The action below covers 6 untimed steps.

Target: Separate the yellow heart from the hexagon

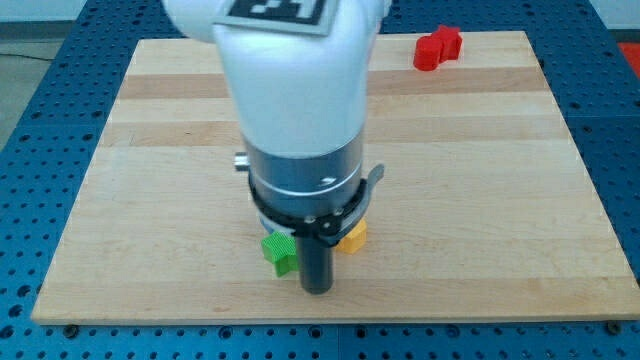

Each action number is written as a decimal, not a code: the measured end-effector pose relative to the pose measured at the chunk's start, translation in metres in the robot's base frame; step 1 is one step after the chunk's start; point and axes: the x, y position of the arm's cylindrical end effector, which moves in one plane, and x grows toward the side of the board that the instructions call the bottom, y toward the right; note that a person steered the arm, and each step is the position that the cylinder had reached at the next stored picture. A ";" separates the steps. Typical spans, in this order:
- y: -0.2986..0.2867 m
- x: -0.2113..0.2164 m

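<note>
— Where is the rod right now?

— The straight dark rod comes down from the arm's big white and grey body (300, 110), and the tip (317, 290) sits low on the pale wooden desk (480, 200), near the view's bottom edge. It stands between two small blocks.

— Which blocks?

— On the view's left of the tip there is a green block (279, 252), blocky in outline; I cannot make out its exact shape. It looks to be just beside the rod, perhaps touching it. On the view's right there is a yellow-orange block (352, 236), mostly hidden behind the rod and the arm's collar. Whether it is the heart or the hexagon I cannot tell.

— So the two sit on opposite sides of the rod?

— Yes, green to one side, yellow to the other, the rod between.

— And the pincer?

— This arm carries no pincer, only the rod, so there is nothing spread or pressed together to report.

— Anything else on the desk?

— Two red blocks (437, 47), a cylinder and a star, lie side by side at the view's top right, well apart from the others. Around the desk is a blue perforated surface (40, 110).
</note>
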 end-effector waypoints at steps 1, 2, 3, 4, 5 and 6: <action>-0.010 -0.033; -0.016 -0.077; -0.032 -0.090; 0.004 -0.103; 0.015 -0.080; 0.083 -0.104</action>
